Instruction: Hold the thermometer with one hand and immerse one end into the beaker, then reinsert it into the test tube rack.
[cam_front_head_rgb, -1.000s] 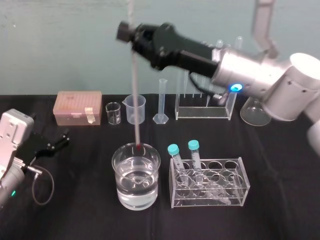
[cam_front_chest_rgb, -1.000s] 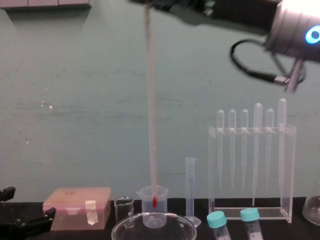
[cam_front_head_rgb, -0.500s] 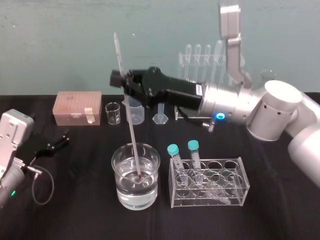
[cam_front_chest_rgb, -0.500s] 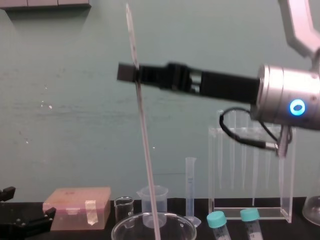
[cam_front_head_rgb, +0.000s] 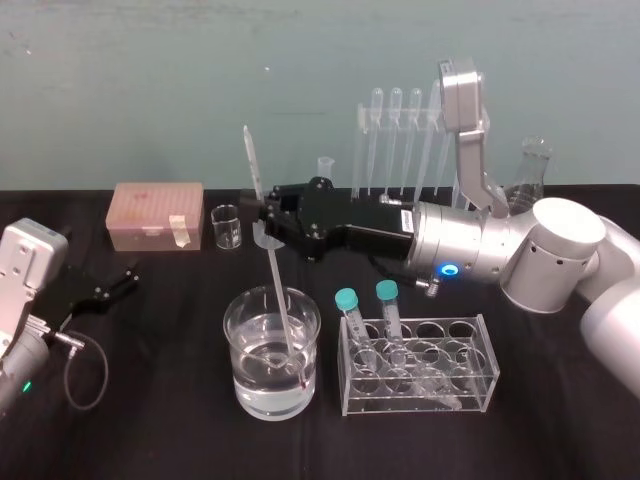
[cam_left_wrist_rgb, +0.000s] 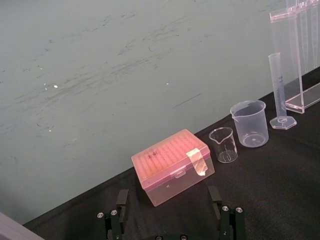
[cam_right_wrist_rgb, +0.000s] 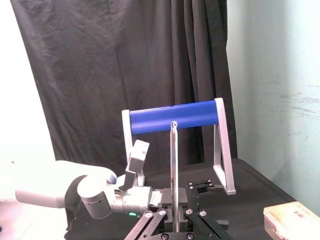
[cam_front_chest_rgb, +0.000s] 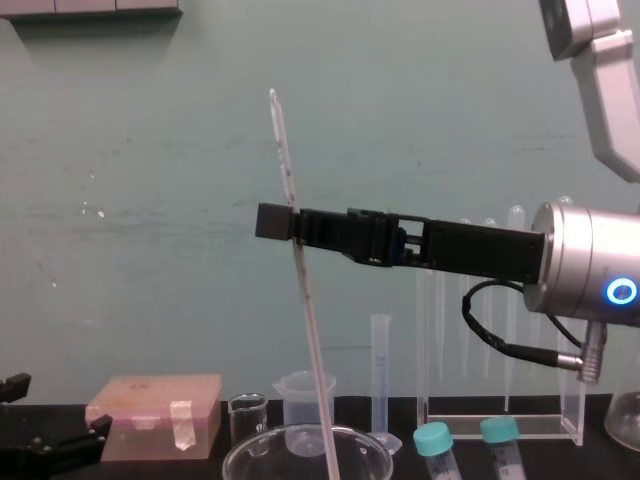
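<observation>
1. nearest the robot, a wide clear beaker (cam_front_head_rgb: 271, 350) partly filled with water stands on the black tabletop (cam_front_head_rgb: 560, 420).
2. just beside the beaker, on the robot's right, is a low rack (cam_front_head_rgb: 420, 368) holding two teal-capped tubes (cam_front_head_rgb: 347, 305).
3. a long, thin thermometer (cam_front_head_rgb: 275, 285) stands tilted in the beaker. its red-tipped lower end is under the water near the bottom, and its upper end leans away toward the robot's left.
4. the right gripper (cam_front_head_rgb: 262, 228), long and black on a silver wrist with a blue ring light, reaches in from the right above the beaker. its fingers are closed on the thermometer partway up the rod, so the top stands clear above them.
5. the left gripper (cam_front_head_rgb: 128, 275) rests low at the tabletop's left side, well apart from the beaker. its fingers are spread and hold nothing.
6. farther back is a row: a pink box (cam_front_head_rgb: 157, 215), a small glass beaker (cam_front_head_rgb: 227, 226), a plastic beaker (cam_front_chest_rgb: 305, 392) and a graduated cylinder (cam_front_chest_rgb: 381, 375).
7. at the back right, the tall clear pipette rack (cam_front_chest_rgb: 500, 430) stands behind the right arm with pipettes (cam_front_head_rgb: 396, 135) hanging in its holes. a flask (cam_front_head_rgb: 533, 165) is to its right.
</observation>
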